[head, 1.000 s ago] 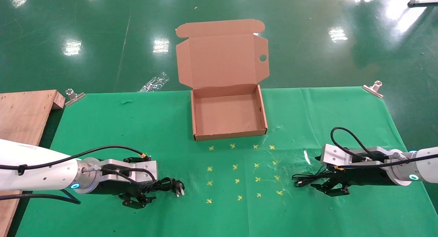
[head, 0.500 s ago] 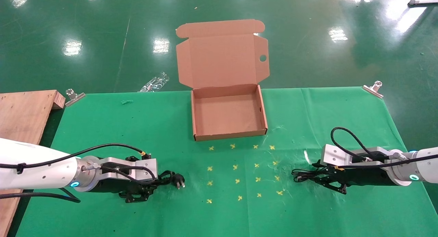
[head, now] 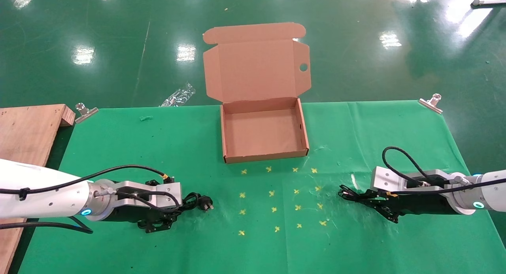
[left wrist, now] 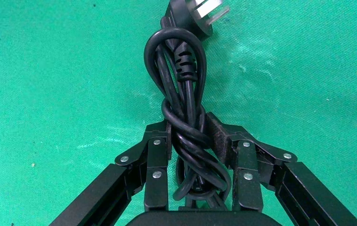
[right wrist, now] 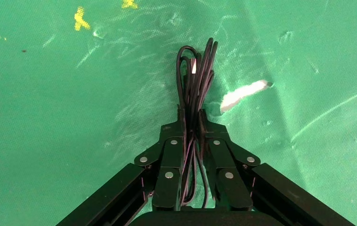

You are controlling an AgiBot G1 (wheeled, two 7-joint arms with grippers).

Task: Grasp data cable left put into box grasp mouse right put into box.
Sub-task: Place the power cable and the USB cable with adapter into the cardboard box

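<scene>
The data cable [head: 196, 201], a thick black cord bundle with a pronged plug, lies at the table's front left. My left gripper [head: 170, 214] is shut on the bundle, pads pressing both sides of the cable [left wrist: 181, 70], at the cloth. My right gripper [head: 369, 201] at the front right is shut on a thin black wire bundle [head: 348, 194], seen squeezed between its pads in the right wrist view [right wrist: 195, 70]. The mouse body is hidden. The brown cardboard box [head: 265, 157] stands open at the table's far middle, empty, lid upright.
Yellow cross marks [head: 276, 199] dot the green cloth between the grippers. A wooden board [head: 23, 135] lies at the far left. Metal clips [head: 85, 112] [head: 431, 102] hold the cloth's far corners. A white scuff [right wrist: 242, 94] lies beside the thin wire.
Both grippers have closed: the left one on the data cable, the right one on the thin wire bundle. Both bundles have shifted slightly away from the table's front.
</scene>
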